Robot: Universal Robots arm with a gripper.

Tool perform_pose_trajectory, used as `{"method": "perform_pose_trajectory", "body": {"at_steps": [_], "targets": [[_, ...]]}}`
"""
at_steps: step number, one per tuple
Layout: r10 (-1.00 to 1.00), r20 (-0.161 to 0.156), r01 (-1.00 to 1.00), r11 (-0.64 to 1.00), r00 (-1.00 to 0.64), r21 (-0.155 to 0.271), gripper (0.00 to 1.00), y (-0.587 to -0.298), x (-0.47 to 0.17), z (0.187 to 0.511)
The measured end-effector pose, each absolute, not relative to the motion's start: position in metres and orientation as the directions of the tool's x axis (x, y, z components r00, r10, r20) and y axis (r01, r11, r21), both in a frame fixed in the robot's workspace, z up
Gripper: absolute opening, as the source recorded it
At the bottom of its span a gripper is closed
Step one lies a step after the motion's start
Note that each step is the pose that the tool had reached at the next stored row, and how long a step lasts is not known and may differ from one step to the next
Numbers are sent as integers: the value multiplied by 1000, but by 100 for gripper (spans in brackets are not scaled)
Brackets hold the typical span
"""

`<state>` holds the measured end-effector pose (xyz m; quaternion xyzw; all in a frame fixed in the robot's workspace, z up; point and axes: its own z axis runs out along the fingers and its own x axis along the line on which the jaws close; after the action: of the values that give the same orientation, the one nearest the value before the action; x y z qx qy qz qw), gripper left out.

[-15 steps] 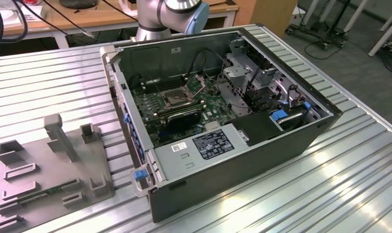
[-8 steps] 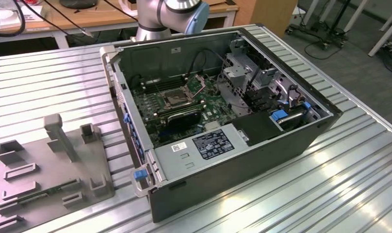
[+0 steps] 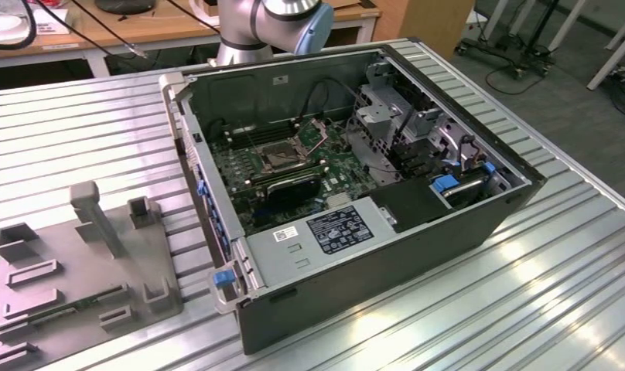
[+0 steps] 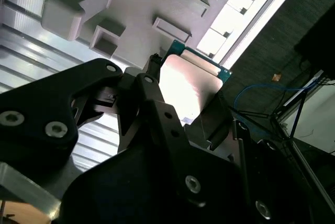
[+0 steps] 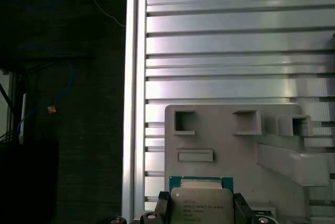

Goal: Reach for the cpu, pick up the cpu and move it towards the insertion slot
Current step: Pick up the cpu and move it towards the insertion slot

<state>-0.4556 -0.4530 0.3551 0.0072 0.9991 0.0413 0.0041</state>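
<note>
The cpu (image 5: 201, 203), a flat square chip with a silvery top and a thin green rim, sits between the two black fingers of my gripper (image 5: 201, 211), which is shut on it. In the second wrist view the cpu (image 4: 191, 77) is seen tilted, gripped at its edges by the gripper (image 4: 186, 98). In both wrist views it hangs over the grey plastic fixture (image 5: 230, 140), near the table's edge. The insertion slot (image 3: 275, 157) is the dark square socket on the green motherboard inside the open computer case (image 3: 426, 239).
The grey fixture (image 3: 75, 270) with upright posts and recesses lies on the ribbed metal table (image 3: 519, 309) at the exterior view's left, beside the case. The arm's base (image 3: 261, 23) stands behind the case. Drive cages and cables crowd the case's right half.
</note>
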Motion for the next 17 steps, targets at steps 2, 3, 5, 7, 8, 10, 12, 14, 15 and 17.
{"method": "perform_pose_trajectory", "body": {"at_steps": [2, 3, 5, 7, 8, 10, 12, 14, 15, 17], "targets": [[15, -7, 14, 996, -1000, 84, 55, -453, -456, 357], [15, -7, 14, 996, -1000, 84, 55, -453, -456, 359], [15, -7, 14, 996, -1000, 85, 55, -453, -456, 361], [15, -7, 14, 996, -1000, 86, 55, -453, -456, 363], [15, -7, 14, 996, -1000, 86, 55, -453, -456, 364], [15, -7, 14, 996, -1000, 88, 55, -453, -456, 367], [15, -7, 14, 996, -1000, 89, 55, -453, -456, 369], [15, -7, 14, 996, -1000, 91, 55, -453, -456, 372], [15, -7, 14, 996, -1000, 92, 55, -453, -456, 373], [15, -7, 14, 996, -1000, 94, 55, -453, -456, 375]]}}
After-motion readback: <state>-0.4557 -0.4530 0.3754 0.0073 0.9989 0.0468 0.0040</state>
